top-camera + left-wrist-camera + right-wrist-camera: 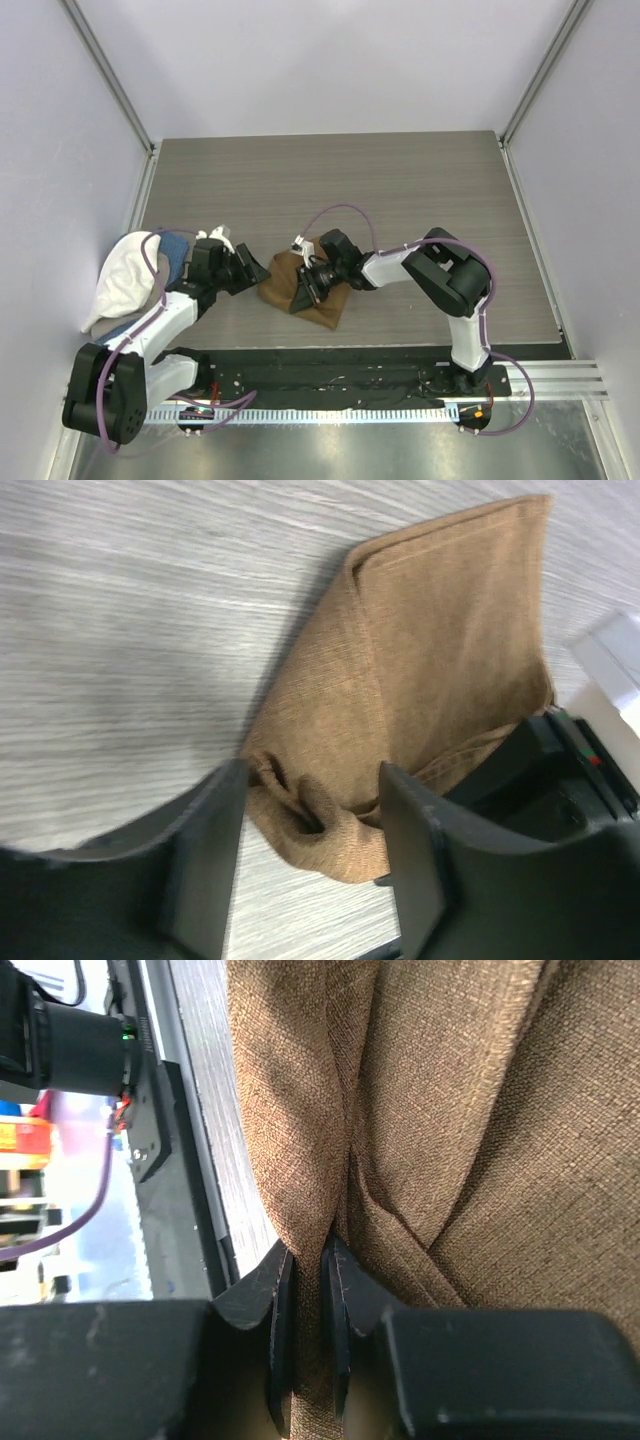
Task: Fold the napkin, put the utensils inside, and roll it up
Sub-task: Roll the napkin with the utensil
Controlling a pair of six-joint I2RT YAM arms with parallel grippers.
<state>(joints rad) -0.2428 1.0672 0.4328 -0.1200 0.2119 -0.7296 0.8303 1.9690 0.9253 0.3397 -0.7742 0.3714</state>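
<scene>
grey wood-grain table (400, 200): we list one crumpled tan-brown cloth napkin (325, 308), lying near its front edge between both arms. right gripper (308, 1260): jaws nearly closed, pinching a raised napkin fold. left gripper (312, 805): jaws apart, holding nothing, astride the napkin's bunched end.

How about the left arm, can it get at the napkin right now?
Probably yes. The left pincer is open right at the napkin's bunched corner, with nothing between them. The right pincer is shut on a fold farther along and does not seem to block it.
</scene>
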